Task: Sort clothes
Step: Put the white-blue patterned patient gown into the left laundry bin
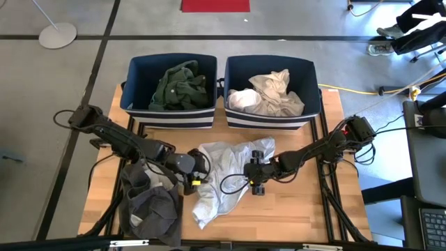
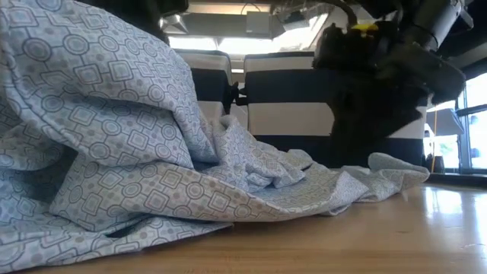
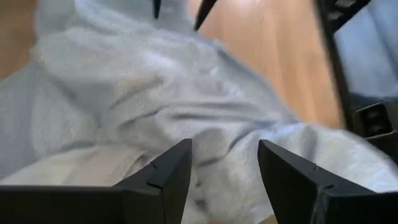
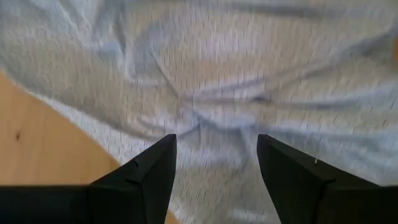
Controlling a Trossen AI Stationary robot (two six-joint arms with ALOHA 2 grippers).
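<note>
Nearest me on the table, a dark grey garment lies left of the pale patterned shirt. Both grippers flank that shirt, the left part open and empty, the right closed on the cloth: left gripper at its left edge, right gripper at its right. I'd say the left one should press down into a fold before pinching. Beyond the shirt, one bin holds dark green clothes, the other bin holds white clothes.
</note>
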